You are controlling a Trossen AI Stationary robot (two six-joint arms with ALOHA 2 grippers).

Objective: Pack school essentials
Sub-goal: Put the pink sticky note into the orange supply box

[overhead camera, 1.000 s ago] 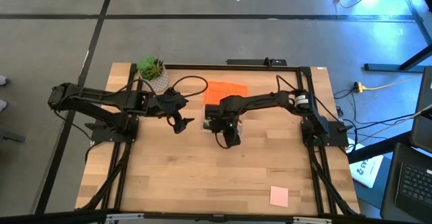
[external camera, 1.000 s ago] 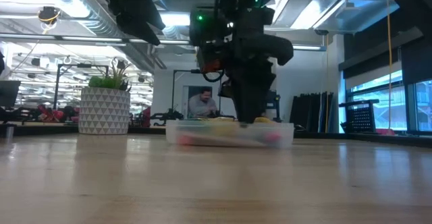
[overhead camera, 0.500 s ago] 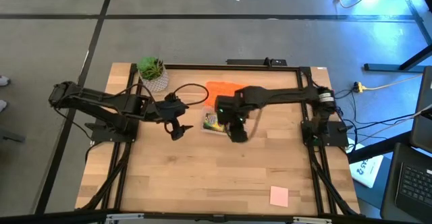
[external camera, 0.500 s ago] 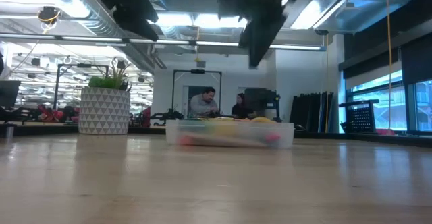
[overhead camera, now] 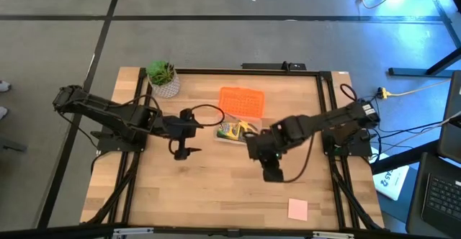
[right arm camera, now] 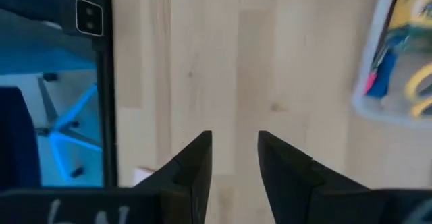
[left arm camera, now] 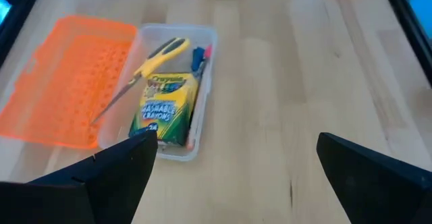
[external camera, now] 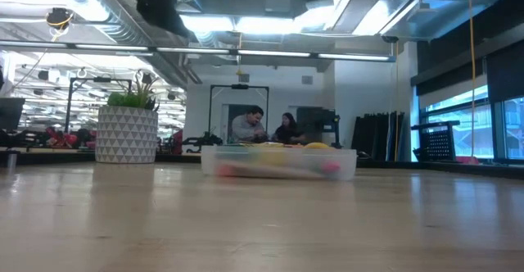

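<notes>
L hand (overhead camera: 182,152) wide – R hand (overhead camera: 270,173) narrow, empty

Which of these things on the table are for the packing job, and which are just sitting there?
For the job: crayon box, yellow-handled scissors, both inside the clear case; its orange lid; pink note pad near the table's front edge.

Just there: potted plant.

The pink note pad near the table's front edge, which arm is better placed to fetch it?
Probably the right: its gripper hangs nearer the pink note pad than the left gripper, with bare wood between.
</notes>
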